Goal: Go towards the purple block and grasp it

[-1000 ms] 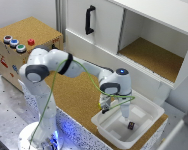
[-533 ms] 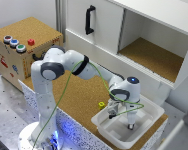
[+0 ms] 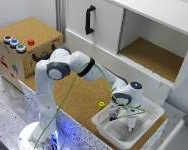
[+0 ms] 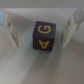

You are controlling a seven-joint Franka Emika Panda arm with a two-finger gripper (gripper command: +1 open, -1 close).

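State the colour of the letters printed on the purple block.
Yellow letters on the purple block, clearest in the wrist view, between the open gripper fingers.

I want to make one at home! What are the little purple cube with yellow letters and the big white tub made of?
The little purple cube looks like painted wood or matte plastic: flat, dull faces with yellow letters, though the picture is blurry. The big white tub looks like smooth plastic, with thin walls and a rounded rim. The gripper stands open around the cube.
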